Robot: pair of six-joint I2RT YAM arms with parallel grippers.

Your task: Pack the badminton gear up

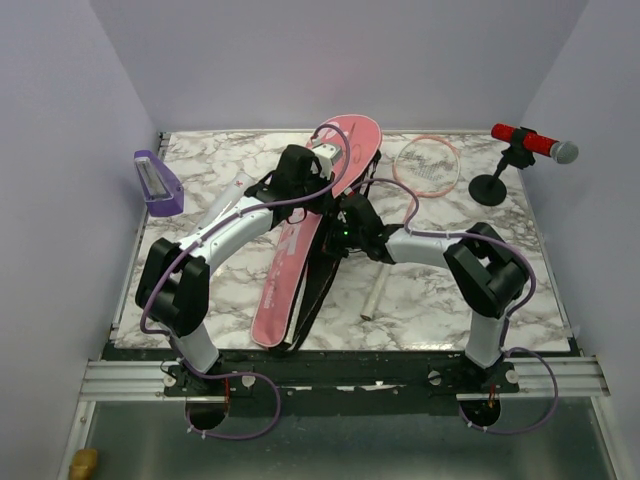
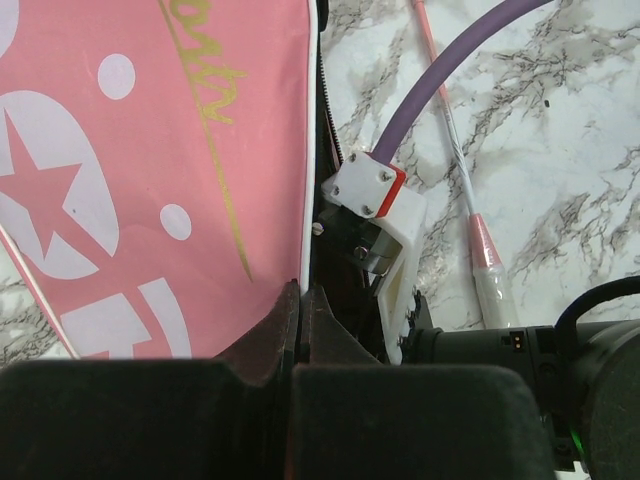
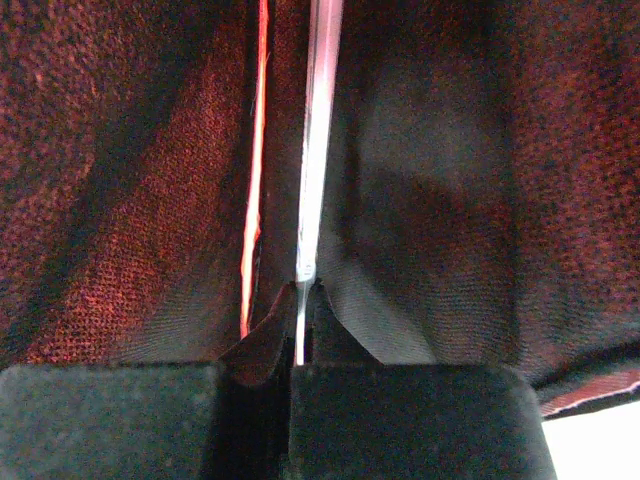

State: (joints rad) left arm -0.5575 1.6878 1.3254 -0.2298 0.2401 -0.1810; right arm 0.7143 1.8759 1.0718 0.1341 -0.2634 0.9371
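Two tools are at the long pink bag [image 1: 285, 285], which lies diagonally across the middle of the counter [image 1: 420, 310] in the top view. The left tool [image 2: 300, 298] is closed on its zip edge, and the right tool [image 3: 305, 295] is closed on a thin pale racket shaft inside the dark lining. Its soft, light fabric will likely sag, so the edges are the sensible hold. The racket [image 2: 483, 240], right of the bag, looks light, stiff and thin, and its handle seems the safest grip.

The left hand [image 2: 302, 300] pinches the pink bag [image 2: 150, 180] at its edge, racket [image 2: 483, 240] alongside.
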